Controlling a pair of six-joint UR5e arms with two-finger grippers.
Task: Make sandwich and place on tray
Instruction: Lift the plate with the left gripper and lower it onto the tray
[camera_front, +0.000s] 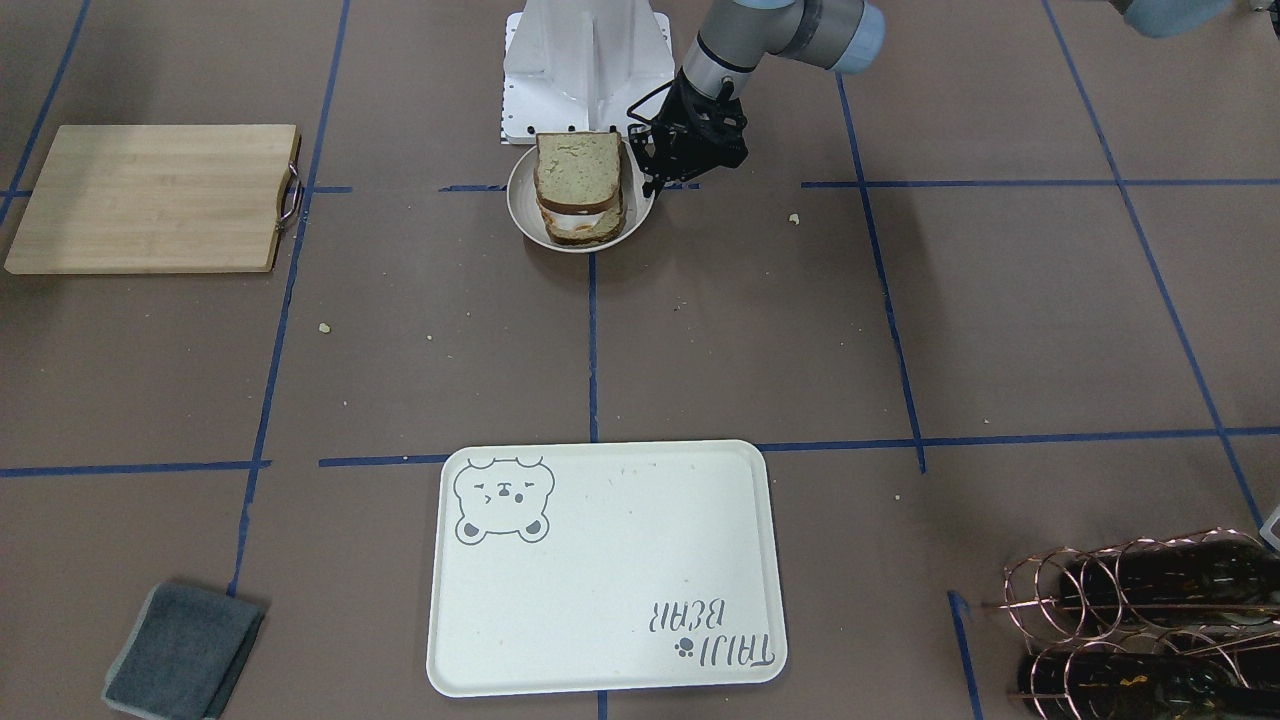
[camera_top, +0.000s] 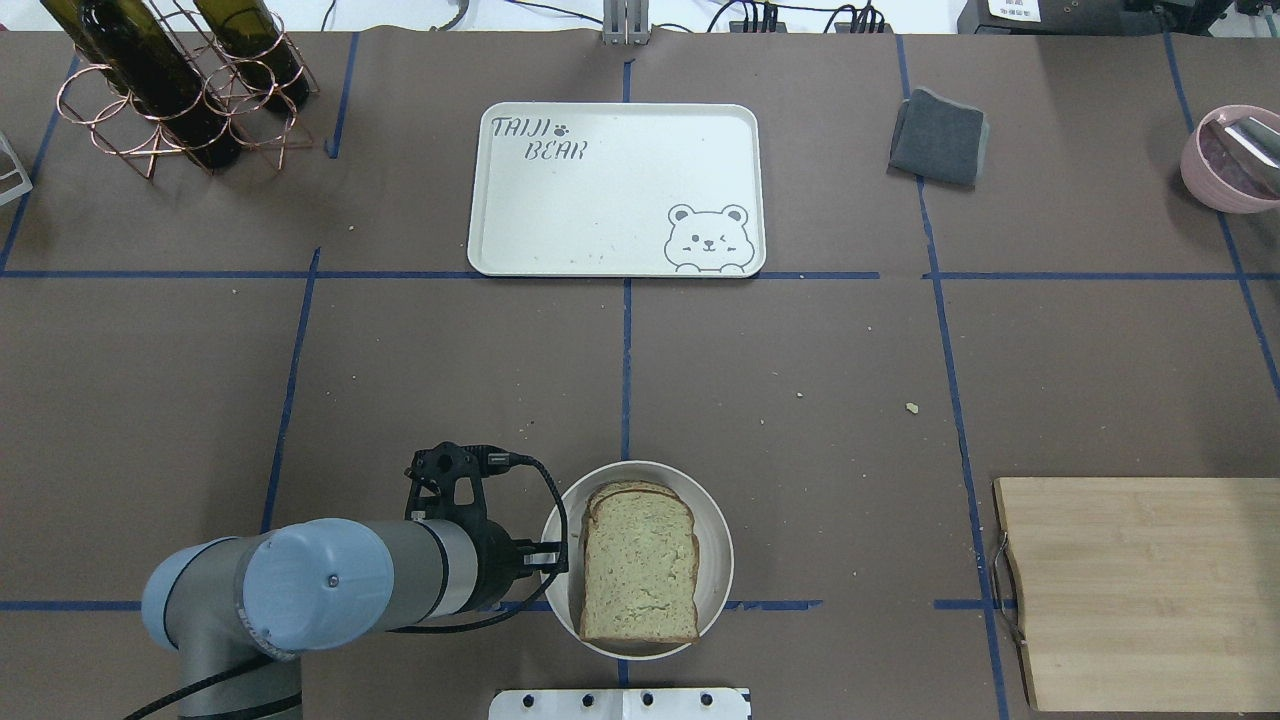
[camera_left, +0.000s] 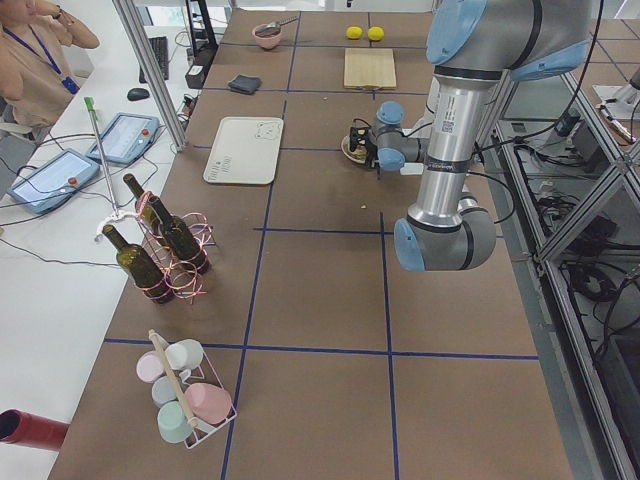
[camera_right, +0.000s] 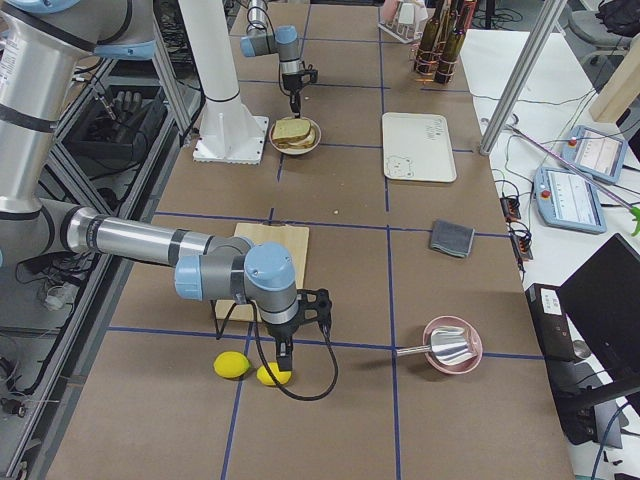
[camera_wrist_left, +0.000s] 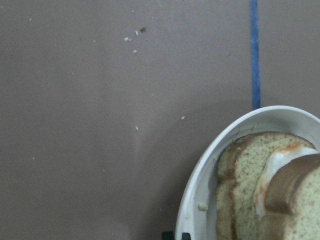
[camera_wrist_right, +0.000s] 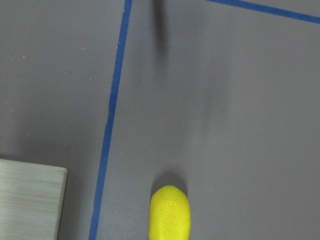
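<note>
the sandwich (camera_top: 638, 560) looks assembled: two speckled bread slices stacked with white egg and a streak of orange yolk showing between them in the left wrist view. it sits in a shallow off-white bowl (camera_top: 714, 520) on the near side of the table, just in front of the robot's base. the cream bear tray (camera_top: 610, 200) lies well apart at the far side, on about the same centre line, and holds nothing. so, as i judge it, the making is done and the carrying to the tray is all that is left.

the left gripper (camera_front: 660, 172) hangs low at the bowl's left rim, pointing down just beside the bread. the sandwich lies immediately to its right. only a sliver of dark fingertip shows at the bottom of the wrist view, right by the rim. the jaws are pinching the rim.

the right gripper (camera_right: 284, 368) is far off to the right, beyond the wooden cutting board (camera_top: 1140, 590), over two lemons (camera_right: 232, 365). its jaw state cannot be told.
</note>
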